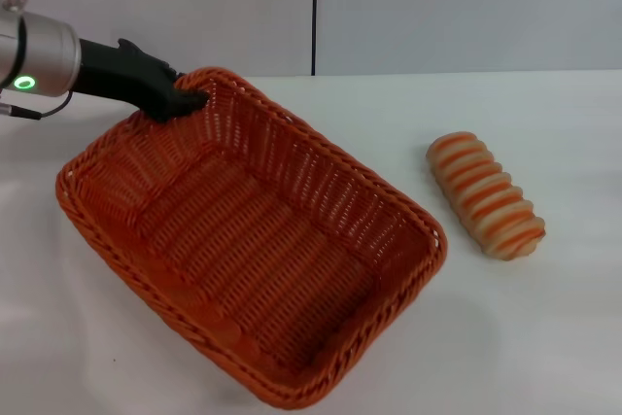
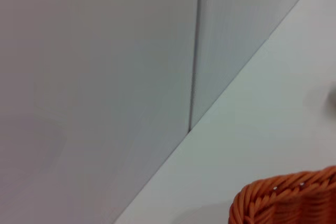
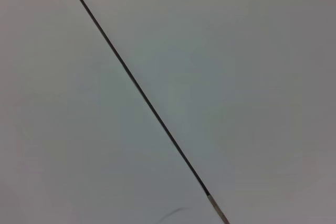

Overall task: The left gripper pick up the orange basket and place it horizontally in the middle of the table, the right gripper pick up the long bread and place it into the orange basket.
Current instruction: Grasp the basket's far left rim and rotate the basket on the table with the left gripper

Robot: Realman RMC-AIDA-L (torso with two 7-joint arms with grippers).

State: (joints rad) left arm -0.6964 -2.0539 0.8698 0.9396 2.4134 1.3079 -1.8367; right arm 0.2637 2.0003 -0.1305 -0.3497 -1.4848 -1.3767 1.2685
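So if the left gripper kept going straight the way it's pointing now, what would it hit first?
The left gripper is already at the far corner rim of the orange basket, apparently gripping it. Pushing on, it would likely press into the basket's far wall first; the long bread lies well off that line.

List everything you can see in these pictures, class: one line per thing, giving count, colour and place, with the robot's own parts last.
orange basket: one, orange wicker, on the table's left half, lying at a slant.
long bread: one, tan with orange-brown ridges, on the table to the right of the basket, apart from it.
table: one, white, running back to the wall.
wall: one, grey, with a dark vertical seam, behind the table.
left hand: one, black, at the basket's far rim.
right hand: not in view.
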